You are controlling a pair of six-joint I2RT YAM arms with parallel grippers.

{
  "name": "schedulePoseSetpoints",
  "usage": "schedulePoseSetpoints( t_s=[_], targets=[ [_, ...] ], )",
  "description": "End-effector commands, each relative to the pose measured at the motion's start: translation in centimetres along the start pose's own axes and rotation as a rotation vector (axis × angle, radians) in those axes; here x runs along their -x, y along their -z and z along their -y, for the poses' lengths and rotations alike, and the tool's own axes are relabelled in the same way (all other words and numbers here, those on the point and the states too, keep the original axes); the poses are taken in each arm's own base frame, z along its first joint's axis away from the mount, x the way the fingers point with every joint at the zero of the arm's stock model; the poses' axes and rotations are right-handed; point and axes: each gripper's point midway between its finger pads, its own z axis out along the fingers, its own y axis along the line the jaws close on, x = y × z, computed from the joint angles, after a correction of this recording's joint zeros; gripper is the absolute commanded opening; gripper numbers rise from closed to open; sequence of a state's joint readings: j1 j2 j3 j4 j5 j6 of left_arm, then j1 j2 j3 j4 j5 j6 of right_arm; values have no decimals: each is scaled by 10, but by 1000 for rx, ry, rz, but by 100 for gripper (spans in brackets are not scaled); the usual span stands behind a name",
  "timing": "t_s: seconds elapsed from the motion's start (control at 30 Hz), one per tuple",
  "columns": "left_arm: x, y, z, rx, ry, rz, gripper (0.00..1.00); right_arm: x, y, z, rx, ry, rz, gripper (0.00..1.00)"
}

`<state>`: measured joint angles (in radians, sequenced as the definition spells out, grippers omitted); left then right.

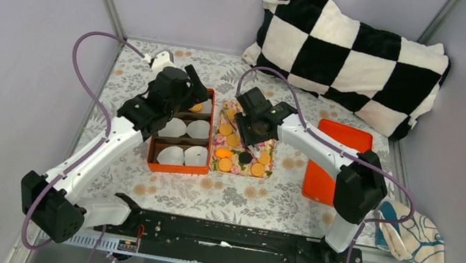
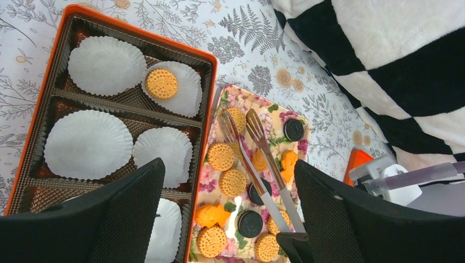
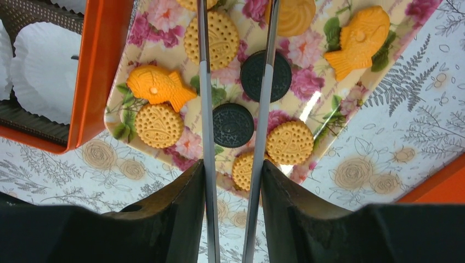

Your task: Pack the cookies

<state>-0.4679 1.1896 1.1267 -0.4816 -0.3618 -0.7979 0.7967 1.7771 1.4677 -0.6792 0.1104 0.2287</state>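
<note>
- Left arm: rises from its base at 7 o'clock in the top view and reaches toward 11 o'clock. The left gripper (image 2: pixel 228 163) hangs over the far end of the orange box (image 2: pixel 213 82) with its jaws spread wide and nothing between them.
- Right arm: folds at the elbow at 3 o'clock, then stretches left. The right gripper (image 3: pixel 231 170) is clamped on a pair of metal tongs (image 3: pixel 205 109), whose blades stand slightly apart.
- The cookies (image 3: pixel 159 125) lie scattered on the floral tray (image 3: pixel 307 82), directly under the tong blades and the right gripper; I cannot tell whether the blades touch any.
- One tan cookie (image 2: pixel 162 83) sits in a white paper cup (image 2: pixel 88 143) at the far end of the box — almost beneath the left gripper.
- Surface: a flower-printed tablecloth (image 1: pixel 240 203), with an orange lid (image 1: pixel 334 169) and a towel (image 1: pixel 414 238) at 3 o'clock.
- Far back: a checkered pillow (image 1: pixel 356 52) against plain grey walls.
</note>
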Motion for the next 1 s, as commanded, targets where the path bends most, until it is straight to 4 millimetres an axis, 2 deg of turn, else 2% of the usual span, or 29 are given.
schedulePoseSetpoints(
  t_s=[0.0,0.07,0.17,0.27,0.33,0.53,0.6,0.67,0.8,0.97],
  targets=[
    [-1,1,-8,8,11,-5,92,21,-1,-12,26,13,46,45],
    [-2,-1,-10,7,13,-13,92,21,-3,-11,19,11,36,41],
    [-3,-1,-11,5,18,-22,92,24,2,-8,-2,9,50,22],
    [3,0,-13,5,33,-9,92,36,18,-4,-18,6,104,13],
    [20,3,-14,18,53,25,92,48,34,-5,-13,7,161,9],
    [92,12,-31,59,198,158,92,79,84,-15,11,-2,304,2],
    [108,11,-36,35,242,166,92,87,97,-19,24,0,338,1],
    [114,10,-41,30,268,164,91,93,106,-25,41,6,361,0],
    [120,11,-49,41,287,179,91,104,109,-46,107,36,380,1],
    [123,13,-53,43,282,182,91,119,84,-81,186,92,352,1]
  ],
)
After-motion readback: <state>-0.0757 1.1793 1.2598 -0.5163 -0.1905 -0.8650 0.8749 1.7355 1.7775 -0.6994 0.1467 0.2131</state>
